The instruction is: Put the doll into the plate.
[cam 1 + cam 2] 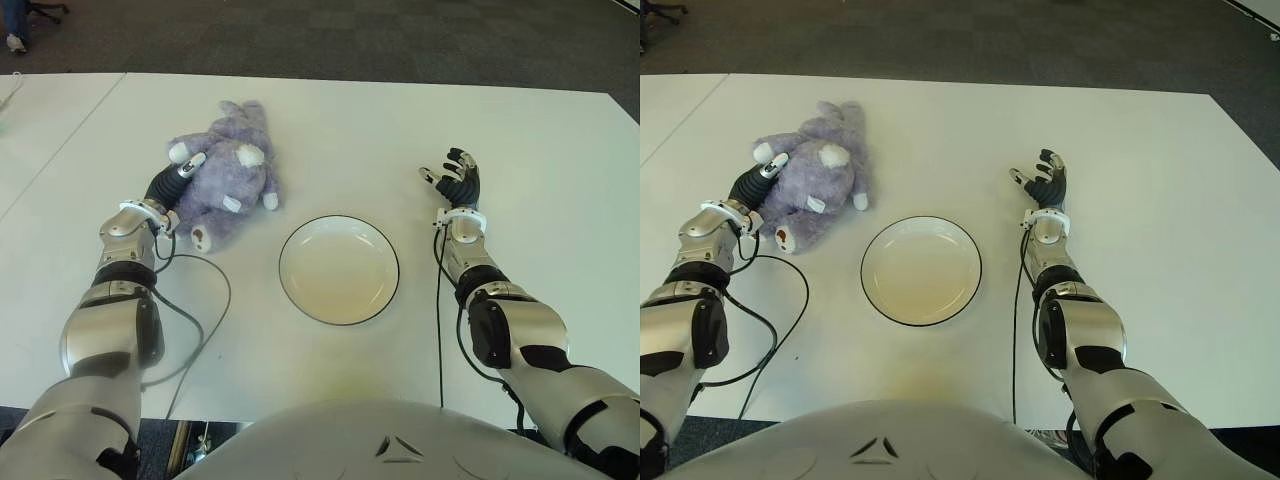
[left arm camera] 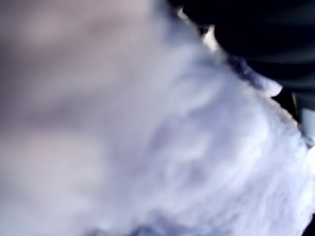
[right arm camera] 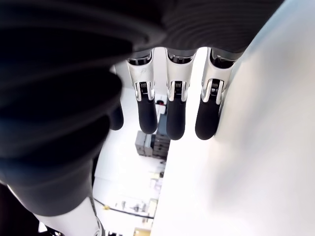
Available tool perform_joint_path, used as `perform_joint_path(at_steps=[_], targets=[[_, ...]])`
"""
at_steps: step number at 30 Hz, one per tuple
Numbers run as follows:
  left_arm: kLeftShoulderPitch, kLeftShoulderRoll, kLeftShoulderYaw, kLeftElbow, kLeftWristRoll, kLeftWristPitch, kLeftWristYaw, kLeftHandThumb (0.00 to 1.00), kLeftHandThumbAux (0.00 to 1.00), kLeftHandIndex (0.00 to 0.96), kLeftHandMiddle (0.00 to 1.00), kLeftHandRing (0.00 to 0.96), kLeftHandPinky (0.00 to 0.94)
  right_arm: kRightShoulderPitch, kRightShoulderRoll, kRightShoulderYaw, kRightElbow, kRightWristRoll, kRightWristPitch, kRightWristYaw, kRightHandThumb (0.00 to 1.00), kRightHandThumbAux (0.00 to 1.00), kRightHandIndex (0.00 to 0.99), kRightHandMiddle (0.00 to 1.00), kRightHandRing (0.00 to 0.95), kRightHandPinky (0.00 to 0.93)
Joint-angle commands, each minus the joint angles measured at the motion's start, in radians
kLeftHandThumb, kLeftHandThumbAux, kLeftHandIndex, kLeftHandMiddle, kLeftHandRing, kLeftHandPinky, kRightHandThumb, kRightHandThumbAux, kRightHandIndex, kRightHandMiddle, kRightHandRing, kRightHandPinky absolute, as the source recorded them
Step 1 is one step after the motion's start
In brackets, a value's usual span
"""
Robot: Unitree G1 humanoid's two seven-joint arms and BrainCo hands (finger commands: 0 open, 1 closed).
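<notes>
Presently the purple plush doll is shown lying on the white table, to the left of the plate and just clear of its rim, so that a short carry to the right would be judged enough to finish the task. The left hand is pressed against the doll's left flank, its dark fingers laid over the fur; its wrist view is filled with plush at close range, from which contact is plain, yet whether the fingers are closed in a grasp or merely resting cannot be told. The doll is not lifted. The right hand is held to the right of the plate, well apart from it, palm raised and fingers spread and holding nothing, apparently kept clear of the working side. The plate, white with a dark rim, is seen bare, placed centrally before the robot's body where either arm could reach it. A black cable is trailed across the tabletop from the left arm. Beyond the table's far edge a dark carpeted floor is seen.
</notes>
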Motion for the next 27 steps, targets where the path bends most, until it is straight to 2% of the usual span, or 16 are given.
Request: perform_joint_path(at_steps=[1,9,14,25,27], targets=[[0.091,-0.022,-0.032,-0.108,-0.014,-0.021,-0.062,0.000,0.329,0.012,0.160,0.138,0.112,0.156,0.050,-0.004,0.102,0.012,0.121,0.016,0.172,0.850,0.171,0.194,0.206,0.241],[0.178,-0.032,-0.054,-0.272,-0.050,-0.028,-0.120,0.000,0.295,0.000,0.139,0.119,0.093,0.157,0.051,-0.008,0.102,0.014,0.118,0.020,0.190,0.844,0.170,0.208,0.222,0.264],[0.208,-0.037,-0.065,-0.352,-0.071,-0.022,-0.151,0.000,0.264,0.000,0.125,0.109,0.098,0.157,0.051,-0.011,0.101,0.016,0.113,0.024,0.214,0.843,0.170,0.210,0.224,0.257],[0.228,-0.029,-0.103,-0.503,-0.132,0.035,-0.262,0.000,0.205,0.012,0.120,0.105,0.123,0.154,0.046,0.000,0.103,-0.003,0.123,0.000,0.162,0.828,0.163,0.188,0.191,0.210],[0.234,-0.027,-0.106,-0.522,-0.134,0.051,-0.264,0.000,0.203,0.017,0.120,0.103,0.115,0.154,0.047,0.001,0.103,-0.003,0.121,-0.003,0.170,0.830,0.164,0.193,0.197,0.229]])
